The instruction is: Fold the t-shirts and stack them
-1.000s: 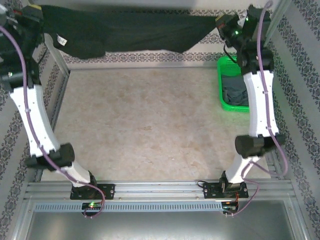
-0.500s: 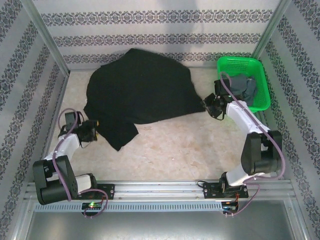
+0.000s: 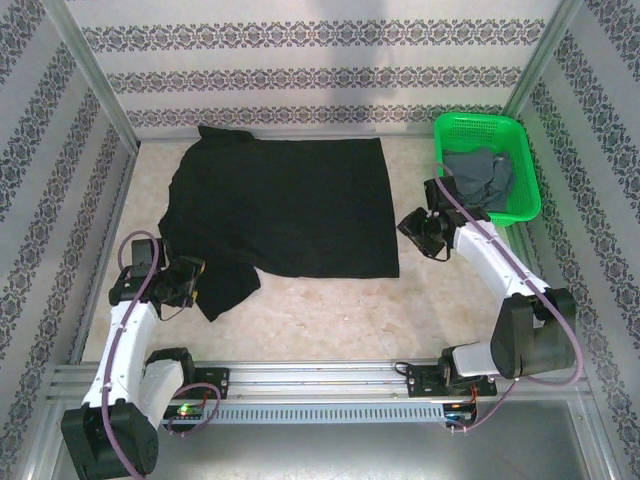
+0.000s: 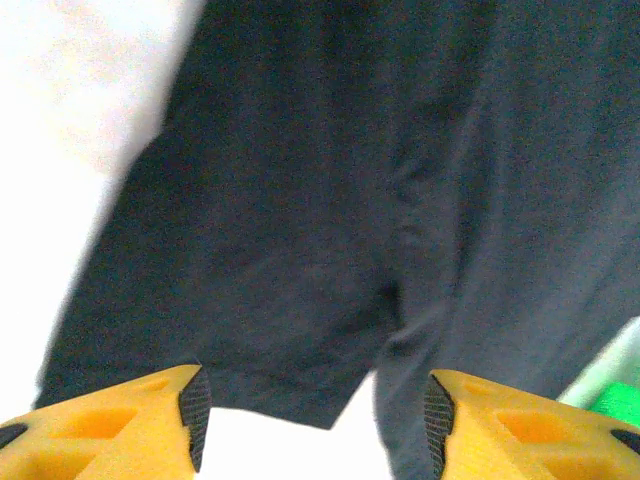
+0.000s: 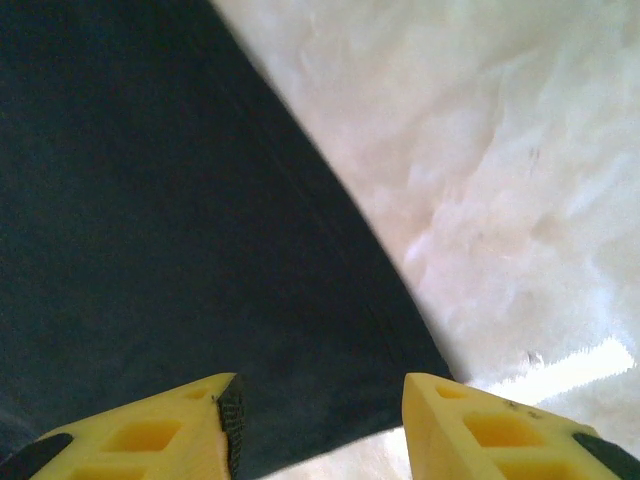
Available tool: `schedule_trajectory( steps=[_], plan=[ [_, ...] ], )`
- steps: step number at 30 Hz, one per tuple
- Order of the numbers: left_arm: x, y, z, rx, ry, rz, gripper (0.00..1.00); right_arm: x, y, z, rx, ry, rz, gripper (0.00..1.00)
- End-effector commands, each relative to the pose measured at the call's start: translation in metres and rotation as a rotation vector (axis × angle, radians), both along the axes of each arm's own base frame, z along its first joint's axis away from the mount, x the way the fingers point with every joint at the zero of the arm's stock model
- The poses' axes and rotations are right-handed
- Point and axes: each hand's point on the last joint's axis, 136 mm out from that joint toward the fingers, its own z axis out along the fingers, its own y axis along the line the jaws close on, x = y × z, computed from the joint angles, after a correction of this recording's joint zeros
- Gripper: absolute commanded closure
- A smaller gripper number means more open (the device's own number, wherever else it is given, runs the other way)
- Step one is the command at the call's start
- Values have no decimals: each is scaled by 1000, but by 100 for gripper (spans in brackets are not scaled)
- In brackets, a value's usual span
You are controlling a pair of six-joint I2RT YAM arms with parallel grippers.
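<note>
Black shirt (image 3: 290,205) flat, long axis left-right, hem right. Beige desk (image 3: 330,310), patterned walls (image 3: 300,80). Left tool (image 4: 310,425) and right tool (image 5: 320,410) apart, empty.

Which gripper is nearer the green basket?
Right. The right gripper sits just left of the green basket, at the edge of the black t-shirt; the left gripper is across the table by its sleeve.

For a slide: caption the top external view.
Black t-shirt spread out, left gripper and right gripper at its edges; grey t-shirt in green basket.
</note>
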Motion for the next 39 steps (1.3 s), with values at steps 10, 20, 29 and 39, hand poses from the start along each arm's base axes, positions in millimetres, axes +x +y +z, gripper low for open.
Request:
schedule_trajectory(
  steps=[10,20,29,39],
  plan=[
    [-58,-3,-58,84,348,-130,35,-63,14,-49,-13,204,56,50],
    [-28,-14,-85,39,297,-155,70,-63,10,-74,9,249,-7,52],
    [-29,-5,-52,101,268,-153,100,-49,18,-87,45,266,-42,63],
    [-58,-8,-27,90,274,-141,100,-58,23,-102,44,324,-99,65]
  ],
)
